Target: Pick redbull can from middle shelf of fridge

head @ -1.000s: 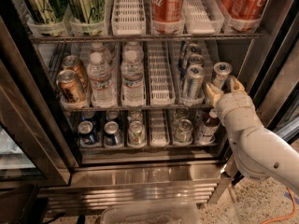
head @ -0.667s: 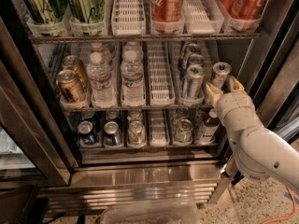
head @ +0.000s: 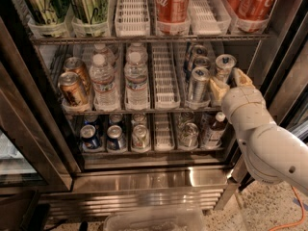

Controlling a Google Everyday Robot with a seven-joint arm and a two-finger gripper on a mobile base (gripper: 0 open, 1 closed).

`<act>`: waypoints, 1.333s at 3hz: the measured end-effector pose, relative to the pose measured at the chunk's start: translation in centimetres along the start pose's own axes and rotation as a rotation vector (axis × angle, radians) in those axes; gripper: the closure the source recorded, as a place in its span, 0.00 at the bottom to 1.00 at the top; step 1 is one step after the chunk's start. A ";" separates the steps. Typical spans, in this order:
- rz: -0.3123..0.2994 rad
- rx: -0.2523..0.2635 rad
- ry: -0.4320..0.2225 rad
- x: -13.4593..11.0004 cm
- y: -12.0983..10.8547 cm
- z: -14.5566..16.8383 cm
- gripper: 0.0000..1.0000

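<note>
The fridge [head: 33,114] stands open in front of me. On its middle shelf [head: 165,83], several slim silver-and-blue redbull cans stand in the right lanes. One front redbull can [head: 198,83] is left of my gripper; another redbull can [head: 224,65] is at the far right. My gripper [head: 230,83] is at the shelf's right end, with its tan fingertips [head: 218,88] on either side of the far-right can's lower part. That part is hidden behind them. The jaws look closed on the can.
Copper-brown cans [head: 72,86] and water bottles [head: 103,83] fill the middle shelf's left lanes. Red cola cans [head: 172,1] and green cans [head: 43,4] sit on the top tier. Short blue cans [head: 90,137] sit on the bottom tier. The stainless base [head: 144,177] and a clear bin [head: 154,219] are below.
</note>
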State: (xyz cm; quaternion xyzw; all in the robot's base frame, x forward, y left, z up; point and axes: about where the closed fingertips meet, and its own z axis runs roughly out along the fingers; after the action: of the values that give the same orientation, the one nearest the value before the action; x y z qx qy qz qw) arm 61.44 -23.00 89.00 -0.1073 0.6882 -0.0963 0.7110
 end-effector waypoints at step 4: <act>-0.013 -0.062 -0.008 -2.5 -1.4 -6.3 1.00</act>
State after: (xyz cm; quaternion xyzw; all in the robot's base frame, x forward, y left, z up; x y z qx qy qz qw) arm 55.07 -23.79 91.66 -0.1340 0.6874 -0.0791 0.7094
